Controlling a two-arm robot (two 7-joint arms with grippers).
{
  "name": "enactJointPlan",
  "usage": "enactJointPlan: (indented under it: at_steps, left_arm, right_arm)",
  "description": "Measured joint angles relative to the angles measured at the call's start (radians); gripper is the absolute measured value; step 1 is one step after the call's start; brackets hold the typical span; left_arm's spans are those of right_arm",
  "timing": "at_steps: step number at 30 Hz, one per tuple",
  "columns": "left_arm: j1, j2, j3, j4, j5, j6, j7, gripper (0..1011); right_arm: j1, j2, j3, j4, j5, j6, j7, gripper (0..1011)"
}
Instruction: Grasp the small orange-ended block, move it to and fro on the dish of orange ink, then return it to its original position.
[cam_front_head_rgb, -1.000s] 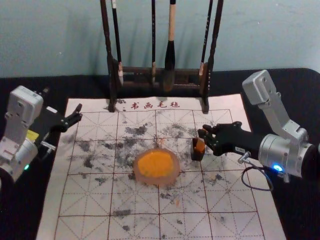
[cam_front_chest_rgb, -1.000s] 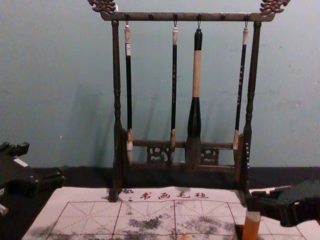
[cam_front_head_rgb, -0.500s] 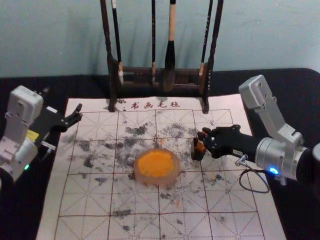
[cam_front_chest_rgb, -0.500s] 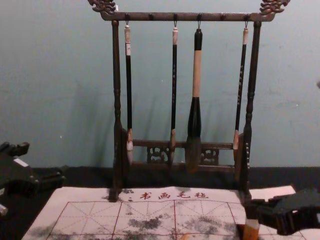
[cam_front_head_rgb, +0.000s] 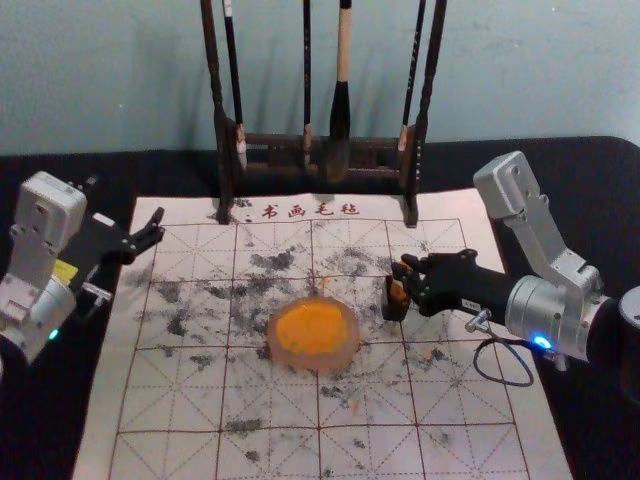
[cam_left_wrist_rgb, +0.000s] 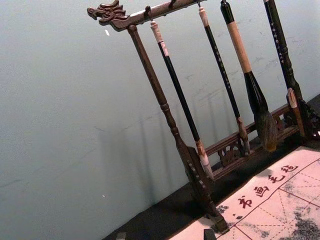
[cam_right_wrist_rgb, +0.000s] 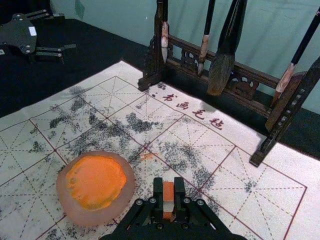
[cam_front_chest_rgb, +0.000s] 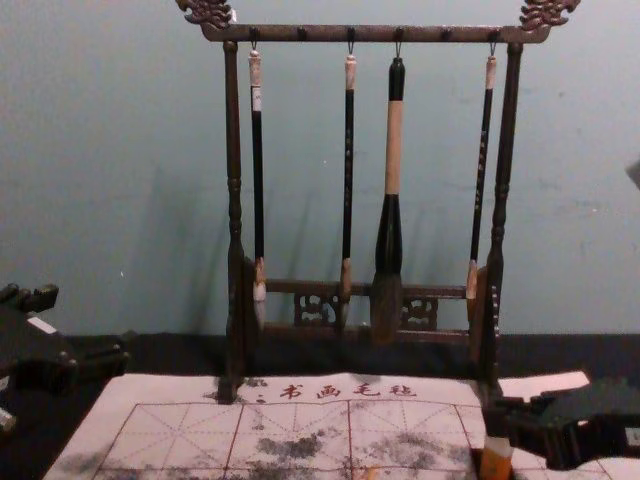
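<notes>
My right gripper is at the right of the dish in the head view, over a small dark holder. Its fingers are closed around the upper part of the orange-ended block, whose lower end is at the holder; how deep it sits I cannot tell. In the right wrist view the block is pinched between the fingertips of the right gripper. The round dish of orange ink lies on the mat, apart from the gripper. My left gripper stays parked open at the left, its fingers apart.
A white grid mat with black smudges covers the middle of the black-draped table. Behind it stands a dark wooden rack with hanging brushes, including a large one; its right foot is beyond the right gripper.
My right gripper has come down and slightly to the left, and the block has come down with it at the holder. The left arm and the dish have stayed where they were.
</notes>
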Motion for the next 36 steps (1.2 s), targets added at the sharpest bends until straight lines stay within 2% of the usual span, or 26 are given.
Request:
enactJointPlan:
  at_steps: [12, 15, 18, 21, 22, 25, 29, 31, 32, 35, 36]
  left_arm:
    - [0.0, 0.0, 0.0, 0.0, 0.0, 0.0, 0.0, 1001]
    - [0.0, 0.0, 0.0, 0.0, 0.0, 0.0, 0.0, 1001]
    - [0.0, 0.0, 0.0, 0.0, 0.0, 0.0, 0.0, 1001]
    - [0.0, 0.0, 0.0, 0.0, 0.0, 0.0, 0.0, 1001]
    - [0.0, 0.0, 0.0, 0.0, 0.0, 0.0, 0.0, 1001]
    - [0.0, 0.0, 0.0, 0.0, 0.0, 0.0, 0.0, 1001]
    - [0.0, 0.0, 0.0, 0.0, 0.0, 0.0, 0.0, 1001]
    - [0.0, 0.0, 0.0, 0.0, 0.0, 0.0, 0.0, 1001]
    - [0.0, 0.0, 0.0, 0.0, 0.0, 0.0, 0.0, 1001]
    - [0.0, 0.0, 0.0, 0.0, 0.0, 0.0, 0.0, 1001]
    - [0.0, 0.0, 0.0, 0.0, 0.0, 0.0, 0.0, 1001]
  right_arm:
    - [0.0, 0.001, 0.0, 0.0, 0.001, 0.001, 0.001, 139]
    - [0.001, 0.002, 0.0, -0.001, 0.002, 0.001, 0.001, 238]
    - [0.001, 0.002, 0.0, -0.001, 0.002, 0.001, 0.001, 294]
    - [0.001, 0.002, -0.001, -0.001, 0.003, 0.001, 0.001, 393]
    - [0.001, 0.002, -0.001, -0.001, 0.003, 0.001, 0.001, 453]
    - [0.001, 0.002, -0.001, -0.001, 0.003, 0.002, 0.001, 513]
    - [0.001, 0.002, -0.001, -0.001, 0.003, 0.002, 0.001, 677]
    - [0.001, 0.002, -0.001, -0.001, 0.003, 0.002, 0.001, 715]
    - [0.001, 0.002, -0.001, -0.001, 0.003, 0.002, 0.001, 772]
    - [0.001, 0.002, -0.001, -0.001, 0.004, 0.002, 0.001, 825]
    - [0.001, 0.002, -0.001, -0.001, 0.004, 0.002, 0.001, 875]
